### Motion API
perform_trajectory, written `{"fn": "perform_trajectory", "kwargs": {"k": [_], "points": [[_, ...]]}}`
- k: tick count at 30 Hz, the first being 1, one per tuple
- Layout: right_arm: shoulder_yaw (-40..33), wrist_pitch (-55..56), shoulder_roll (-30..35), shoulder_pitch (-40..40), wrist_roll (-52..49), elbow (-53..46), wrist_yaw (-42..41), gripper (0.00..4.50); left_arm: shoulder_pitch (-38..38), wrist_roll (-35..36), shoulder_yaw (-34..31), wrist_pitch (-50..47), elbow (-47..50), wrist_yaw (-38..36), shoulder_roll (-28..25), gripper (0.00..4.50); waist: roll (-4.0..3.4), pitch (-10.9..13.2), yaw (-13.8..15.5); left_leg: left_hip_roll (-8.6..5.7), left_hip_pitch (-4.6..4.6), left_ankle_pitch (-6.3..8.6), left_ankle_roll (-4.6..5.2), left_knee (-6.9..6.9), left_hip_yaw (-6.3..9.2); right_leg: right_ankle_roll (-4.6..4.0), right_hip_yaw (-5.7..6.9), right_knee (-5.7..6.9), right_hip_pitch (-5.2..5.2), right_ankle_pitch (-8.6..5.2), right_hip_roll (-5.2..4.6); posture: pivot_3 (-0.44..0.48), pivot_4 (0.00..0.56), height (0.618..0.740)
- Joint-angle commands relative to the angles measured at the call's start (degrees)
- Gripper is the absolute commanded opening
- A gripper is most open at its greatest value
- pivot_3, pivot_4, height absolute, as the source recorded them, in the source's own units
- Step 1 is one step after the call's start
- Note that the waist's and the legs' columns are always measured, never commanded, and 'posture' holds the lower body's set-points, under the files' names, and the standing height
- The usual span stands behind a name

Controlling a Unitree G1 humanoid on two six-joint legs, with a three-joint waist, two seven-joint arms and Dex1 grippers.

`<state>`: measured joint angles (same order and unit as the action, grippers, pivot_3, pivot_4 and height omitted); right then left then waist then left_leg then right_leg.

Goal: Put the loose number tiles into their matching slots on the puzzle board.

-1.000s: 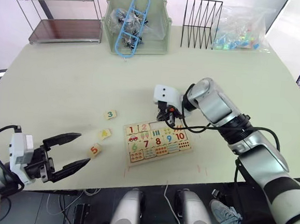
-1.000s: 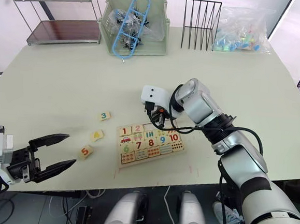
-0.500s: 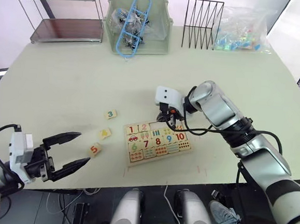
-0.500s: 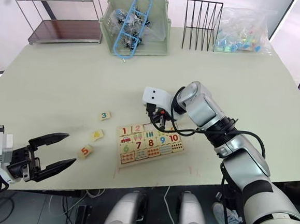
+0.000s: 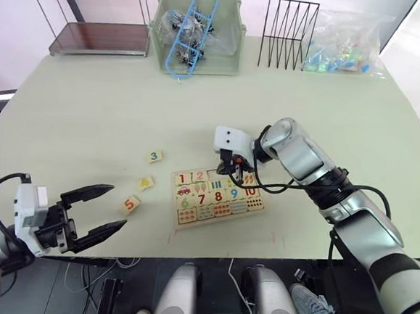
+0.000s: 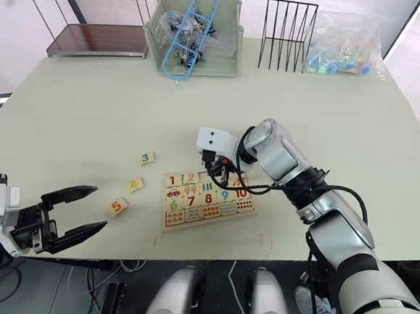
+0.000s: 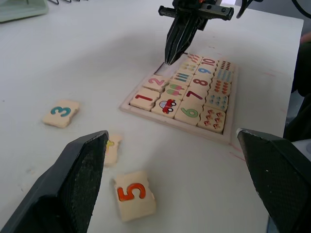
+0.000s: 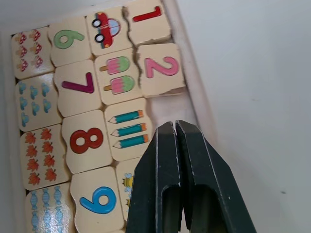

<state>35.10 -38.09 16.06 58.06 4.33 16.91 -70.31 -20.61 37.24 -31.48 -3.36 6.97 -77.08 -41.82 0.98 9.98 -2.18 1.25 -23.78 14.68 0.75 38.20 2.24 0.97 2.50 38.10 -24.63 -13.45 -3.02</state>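
Tiles 1 and 2 sit in the flat light-wood puzzle board (image 5: 218, 199); the closed, empty right pincer (image 7: 172, 56) hovers over the bare third slot (image 8: 167, 110). Left of it lie tiles 3 (image 5: 154, 156), 5 (image 5: 130, 205) and (probably) 4 (image 5: 145, 183), beyond the open left pincer (image 5: 108, 208).

My right gripper (image 8: 175, 127) ends in two matt black plastic fingers pressed flat together, faintly sheened along their edges. Under them lies the flat rectangular light-wood puzzle board (image 5: 214, 219), its pale wood unvarnished, fine-grained and matt, the printed colours bright. The small square light-wood tile with an orange 5 (image 7: 134, 194) shows the same bare wood, edges slightly rough. The cream table top (image 5: 90, 111) looks smooth and matt. My left gripper (image 5: 95, 213) is matt black plastic too.
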Motion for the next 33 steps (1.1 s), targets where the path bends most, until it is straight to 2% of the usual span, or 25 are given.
{"fn": "perform_trajectory", "kwargs": {"k": [1, 10, 15, 33], "points": [[-0.1, 1.6, -1.0, 0.7, 0.3, -0.2, 0.7, 0.05, -0.3, 0.3, -1.2, 0.2, 0.9, 0.3, -0.7, 4.50, -0.03, 0.0, 0.0, 0.02, 0.00, -0.03, -0.04, 0.00, 0.11, -0.10, 0.10, 0.05, 0.01, -0.06, 0.04, 0.000, 0.150, 0.740], [-0.1, 3.3, -2.8, 1.2, 1.3, 2.4, 2.1, 0.05, -0.5, 0.4, -1.4, 0.1, 1.0, 0.3, -0.8, 4.50, -0.07, 0.0, 0.0, 0.30, 0.04, -0.14, -0.21, -0.01, 1.32, -1.21, 1.20, 0.97, 0.05, -0.73, 0.43, 0.000, 0.150, 0.740], [-0.3, 4.4, -4.0, 1.5, 1.9, 4.3, 3.0, 0.05, -0.5, 0.5, -1.4, 0.1, 1.1, 0.4, -0.8, 4.50, -0.10, 0.1, 0.0, 0.56, 0.21, -0.15, -0.22, -0.01, 1.37, -1.55, 1.26, 1.36, 0.04, -0.90, 0.73, 0.000, 0.150, 0.740], [-1.7, 6.0, -6.7, 2.0, 1.7, 7.0, 5.3, 0.05, -0.6, 0.6, -1.2, 0.2, 1.1, 0.7, -0.8, 4.50, -0.05, 0.1, -0.1, 0.90, 1.00, -0.15, -0.22, -0.32, 0.22, -1.60, 0.47, 1.64, 0.04, -0.95, 1.06, 0.000, 0.150, 0.740]]}}
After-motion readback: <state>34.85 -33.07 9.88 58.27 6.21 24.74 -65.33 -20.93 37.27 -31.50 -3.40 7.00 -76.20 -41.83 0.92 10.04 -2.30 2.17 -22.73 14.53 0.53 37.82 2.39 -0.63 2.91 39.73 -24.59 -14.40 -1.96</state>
